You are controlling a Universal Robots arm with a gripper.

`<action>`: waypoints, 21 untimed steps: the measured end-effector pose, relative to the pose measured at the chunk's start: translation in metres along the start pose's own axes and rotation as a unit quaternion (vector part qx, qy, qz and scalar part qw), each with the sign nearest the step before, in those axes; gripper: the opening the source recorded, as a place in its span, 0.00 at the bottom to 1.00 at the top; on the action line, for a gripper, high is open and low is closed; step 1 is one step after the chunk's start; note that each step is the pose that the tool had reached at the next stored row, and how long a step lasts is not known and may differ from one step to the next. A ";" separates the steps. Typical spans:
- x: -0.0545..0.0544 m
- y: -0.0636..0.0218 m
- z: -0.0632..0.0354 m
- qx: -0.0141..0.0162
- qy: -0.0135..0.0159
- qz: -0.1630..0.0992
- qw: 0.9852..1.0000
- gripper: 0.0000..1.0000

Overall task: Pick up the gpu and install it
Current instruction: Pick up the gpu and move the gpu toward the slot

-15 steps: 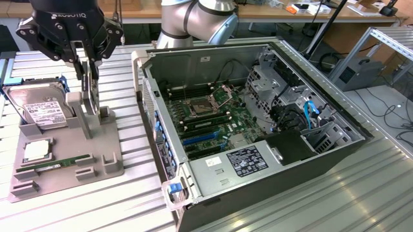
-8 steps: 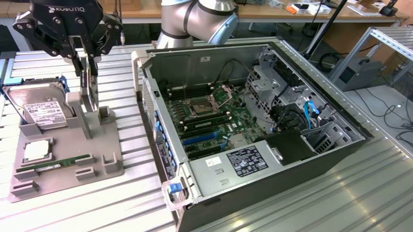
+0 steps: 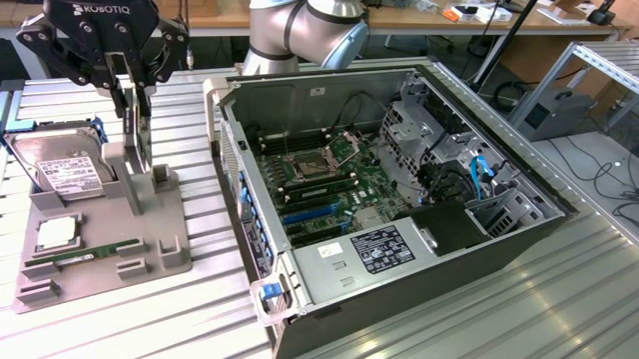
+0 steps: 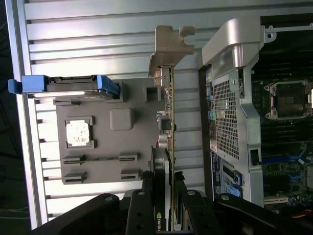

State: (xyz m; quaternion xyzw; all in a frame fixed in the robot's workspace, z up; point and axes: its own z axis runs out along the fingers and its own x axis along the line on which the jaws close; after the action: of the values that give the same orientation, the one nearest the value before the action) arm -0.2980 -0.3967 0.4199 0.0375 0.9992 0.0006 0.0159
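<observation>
above the grey fixture tray (image 3: 100, 254) (image 4: 105, 134), at the exterior view's left, the gpu (image 3: 143, 138) (image 4: 169, 112) is being clasped on edge by the gripper (image 3: 135, 93) (image 4: 165, 196). its fingers (image 4: 142, 208) are being pressed against the card's two flat faces beside the fan cooler. the card is being held upright, its silver end bracket (image 4: 168, 46) being pointed away from the wrist, seemingly so that its thin edge can be guided straight. its lower edge is being shown at the tray's upright stand; whether it is seated there or just clear cannot be told.

the other parts are being presented in their own recesses, likely so that each can be reached separately: one hard drive (image 3: 65, 168) (image 4: 63, 85) propped on edge, one processor (image 3: 58, 233) (image 4: 79, 133) lying flat, one memory stick (image 3: 80, 258) (image 4: 98, 158). one gpu, one tray and one gripper are being counted. just beside the tray, one computer case (image 3: 230, 112) (image 4: 230, 44) is being laid on its side with the panel off, its motherboard (image 3: 319, 179) (image 4: 288, 122) being exposed upward.
</observation>
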 end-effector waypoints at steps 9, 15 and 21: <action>0.000 0.0000 -0.0108 0.006 -0.001 0.000 1.000 0.27; 0.000 0.0000 -0.0109 0.006 0.000 0.000 1.000 0.27; -0.018 0.0013 -0.0103 0.006 0.000 0.000 1.000 0.27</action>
State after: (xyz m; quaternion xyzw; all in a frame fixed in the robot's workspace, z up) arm -0.2802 -0.3967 0.4307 0.0374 0.9992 -0.0054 0.0161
